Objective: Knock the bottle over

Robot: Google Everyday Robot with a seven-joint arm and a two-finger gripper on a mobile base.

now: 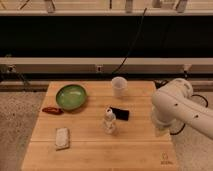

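The bottle (109,121) is small, clear and whitish, and stands upright near the middle of the wooden table (95,155). A translucent white cup (119,86) stands behind it toward the far edge. My white arm (176,106) reaches in from the right over the table's right edge. My gripper (161,129) hangs below the arm's near end, to the right of the bottle and well apart from it.
A green bowl (71,96) sits at the back left with a red item (51,110) lying beside it. A flat black object (120,113) lies just right of and behind the bottle. A white packet (62,137) lies at the front left.
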